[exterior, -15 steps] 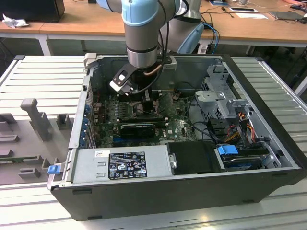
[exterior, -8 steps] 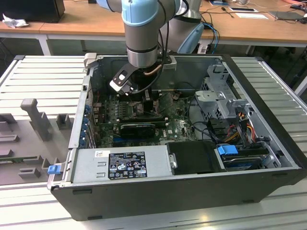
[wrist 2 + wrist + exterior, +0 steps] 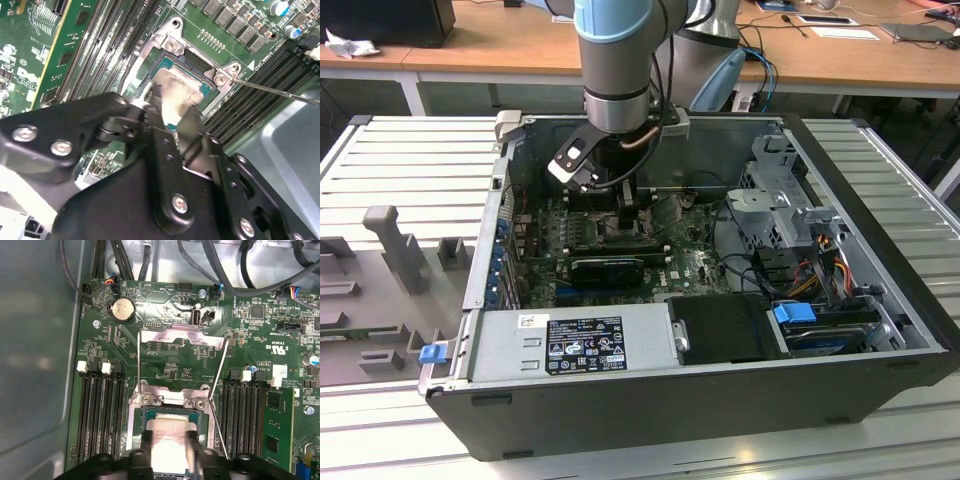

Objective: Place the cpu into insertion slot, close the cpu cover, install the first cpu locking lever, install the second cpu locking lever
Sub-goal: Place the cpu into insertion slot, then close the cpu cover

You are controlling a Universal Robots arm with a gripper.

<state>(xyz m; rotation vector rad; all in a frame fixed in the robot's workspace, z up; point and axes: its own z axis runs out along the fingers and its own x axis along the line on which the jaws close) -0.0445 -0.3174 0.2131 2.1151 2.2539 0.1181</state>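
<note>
There is one tool (image 3: pixel 168 454), and directly beneath it one cpu (image 3: pixel 167 427) in one insertion slot (image 3: pixel 133 432). Just beyond the tool stands one cpu cover (image 3: pixel 182 336), with two thin wire levers (image 3: pixel 138 365), one to each side of it, and two screws (image 3: pixel 146 399) at the slot's edge near the tool. Two banks of long black memory slots (image 3: pixel 102 415) flank the tool, and one green memory module (image 3: pixel 277 425) sits in one of them. Farther off lies one coin cell (image 3: pixel 122 309). In the exterior view one long black card (image 3: pixel 608 268) lies just beside the tool, inside one open computer case (image 3: pixel 720 410).
</note>
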